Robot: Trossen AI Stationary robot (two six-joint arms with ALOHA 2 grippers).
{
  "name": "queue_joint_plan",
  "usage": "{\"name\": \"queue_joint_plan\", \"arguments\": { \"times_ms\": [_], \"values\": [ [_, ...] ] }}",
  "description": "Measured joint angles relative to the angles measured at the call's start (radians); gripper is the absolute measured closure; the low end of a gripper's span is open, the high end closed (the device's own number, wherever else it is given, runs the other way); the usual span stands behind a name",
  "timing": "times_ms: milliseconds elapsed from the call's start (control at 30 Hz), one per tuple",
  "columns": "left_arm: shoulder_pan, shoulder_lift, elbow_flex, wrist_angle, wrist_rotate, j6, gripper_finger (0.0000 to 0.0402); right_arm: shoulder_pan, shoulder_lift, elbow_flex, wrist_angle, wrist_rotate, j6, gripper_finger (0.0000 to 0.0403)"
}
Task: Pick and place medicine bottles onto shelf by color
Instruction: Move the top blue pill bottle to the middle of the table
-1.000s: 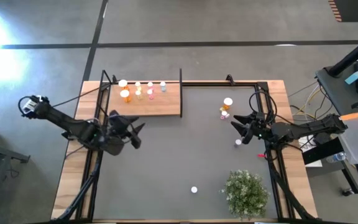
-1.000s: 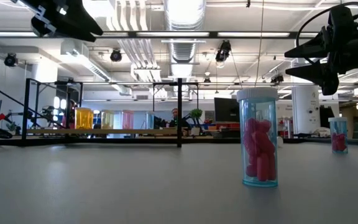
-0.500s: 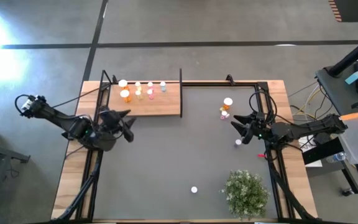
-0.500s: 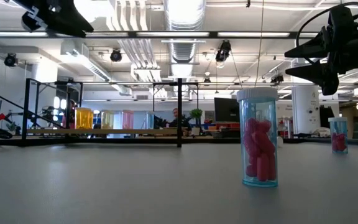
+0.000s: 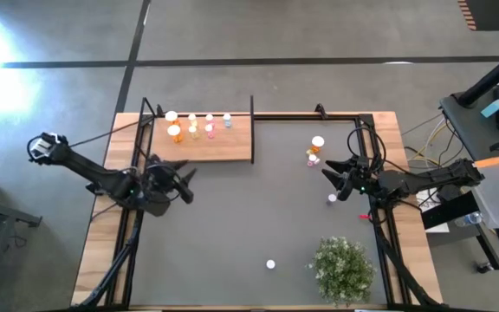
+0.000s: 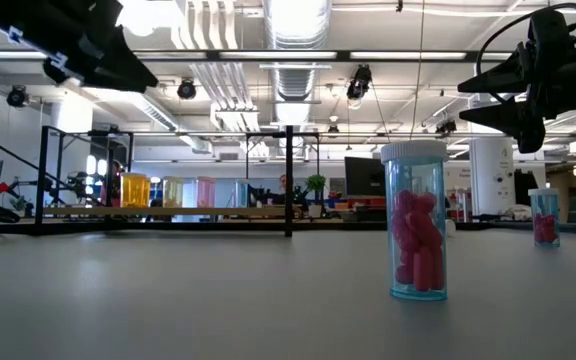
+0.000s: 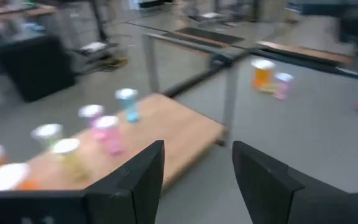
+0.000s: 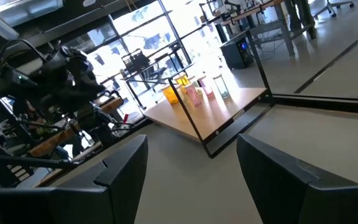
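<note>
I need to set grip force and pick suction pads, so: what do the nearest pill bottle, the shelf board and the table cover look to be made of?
The nearest bottle looks like clear, blue-tinted glossy plastic: pink pills show through it, under an opaque white cap. The shelf board looks like light wood with a matt, pale-brown face. The table cover seems a dark grey matt mat, maybe rubber or fabric; the material is unclear.

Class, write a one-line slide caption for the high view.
Sorted medicine bottles on the wooden shelf; both empty, open end effectors, left and right, above the mat.
</note>
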Motion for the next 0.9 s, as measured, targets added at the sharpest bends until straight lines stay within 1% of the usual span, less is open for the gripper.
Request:
{"name": "queue_joint_plan", "arguments": {
  "times_ms": [67,167,267,333,400,500,600,800,900],
  "values": [
    [0.001,0.028,-0.041,0.155,0.064,0.131,0.0228,0.0,0.0,0.0,0.0,0.0,0.0,0.0165],
    [0.001,0.078,-0.1,0.421,0.165,0.397,0.0228,0.0,0.0,0.0,0.0,0.0,0.0,0.0165],
    [0.003,0.082,-0.149,0.621,0.361,0.696,0.0228,0.0,0.0,0.0,0.0,0.0,0.0,0.0165],
    [0.017,0.079,-0.178,0.71,0.449,0.831,0.0228,0.0,0.0,0.0,0.0,0.0,0.0,0.0165],
    [0.033,0.057,-0.209,0.749,0.475,0.865,0.0228,0.0,0.0,0.0,0.0,0.0,0.0,0.0165],
    [0.063,-0.014,-0.248,0.794,0.474,0.854,0.0228,0.0,0.0,0.0,0.0,0.0,0.0,0.0165],
    [0.083,-0.102,-0.299,0.789,0.472,0.871,0.0228,0.0,0.0,0.0,0.0,0.0,0.0,0.0165],
    [0.094,-0.28,-0.391,0.79,0.471,0.981,0.0228,0.0,0.0,0.0,0.0,0.0,0.0,0.0165],
    [0.097,-0.349,-0.427,0.792,0.45,1.018,0.0228,0.0,0.0,0.0,0.0,0.0,0.0,0.0165]
  ]
}}
